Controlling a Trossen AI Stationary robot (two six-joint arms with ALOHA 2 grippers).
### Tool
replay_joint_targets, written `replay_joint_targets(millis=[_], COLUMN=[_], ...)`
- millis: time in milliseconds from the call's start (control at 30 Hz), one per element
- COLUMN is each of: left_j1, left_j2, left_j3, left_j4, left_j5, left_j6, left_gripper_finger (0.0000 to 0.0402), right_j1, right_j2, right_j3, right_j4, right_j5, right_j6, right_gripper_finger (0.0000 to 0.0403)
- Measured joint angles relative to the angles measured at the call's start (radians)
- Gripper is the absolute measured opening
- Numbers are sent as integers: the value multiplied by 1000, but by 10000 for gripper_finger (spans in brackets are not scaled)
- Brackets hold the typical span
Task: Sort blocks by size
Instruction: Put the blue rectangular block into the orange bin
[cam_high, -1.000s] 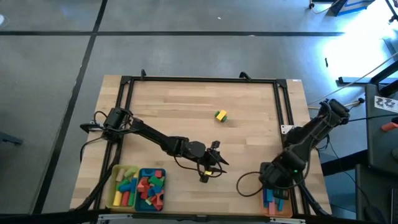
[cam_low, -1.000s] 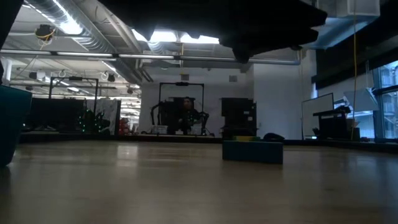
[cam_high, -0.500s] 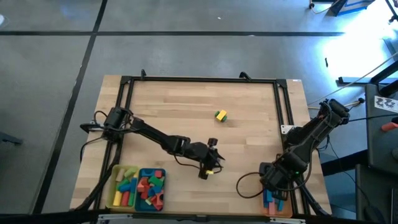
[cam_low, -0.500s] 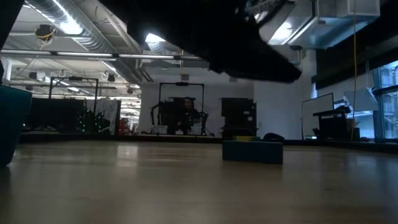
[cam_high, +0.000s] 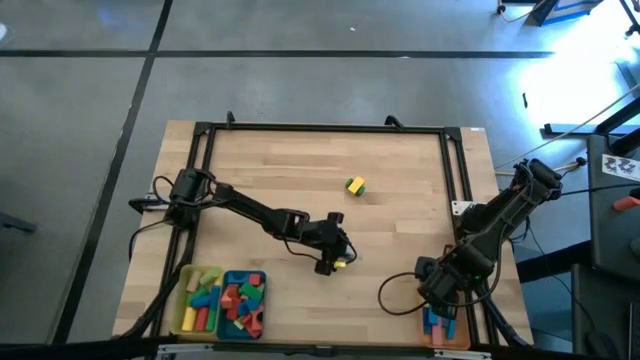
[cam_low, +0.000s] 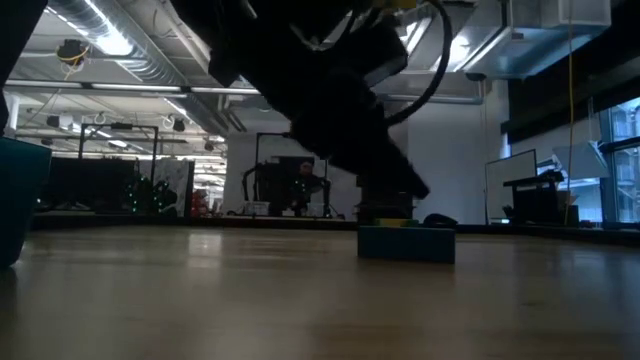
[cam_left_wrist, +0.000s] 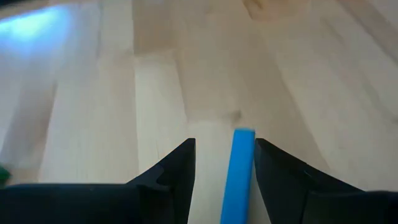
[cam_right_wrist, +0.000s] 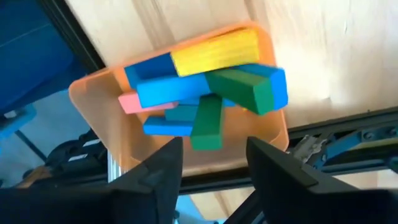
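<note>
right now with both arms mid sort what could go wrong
The left fingers are open above a blue bar that sits close to one finger rather than centred; it may twist or slip in transit. The orange tray under the open right fingers is heaped, with a green bar lying crosswise on top; another drop could knock one out.

Wooden table (cam_high: 300, 165) bearing yellow tray (cam_high: 186, 288) and teal tray (cam_high: 262, 283); orange tray (cam_right_wrist: 93, 109) at opposite near corner.

The table (cam_high: 300, 170) is of pale wood planks with a smooth, slightly shiny finish. The orange tray (cam_right_wrist: 99, 124) looks like smooth plastic. The blocks (cam_right_wrist: 205, 87) are painted matt. The frame (cam_high: 320, 128) looks like dark metal.
</note>
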Motion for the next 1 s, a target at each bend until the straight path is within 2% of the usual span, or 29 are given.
replay_joint_targets(millis=[267, 533, 700, 1000], left_j1=[1, 20, 19, 27], left_j2=[0, 0, 0, 0], left_j3=[-1, -27, -43, -47], left_j4=[-112, -120, -124, -125], left_j5=[20, 22, 74, 75], left_j6=[0, -10, -11, -10], left_gripper_finger=[143, 143, 143, 141], right_j1=[0, 0, 0, 0], right_j2=[0, 0, 0, 0], right_j3=[0, 0, 0, 0], right_j4=[4, 7, 8, 8], right_j5=[39, 39, 39, 39], right_j6=[-1, -1, -1, -1], right_gripper_finger=[182, 183, 184, 184])
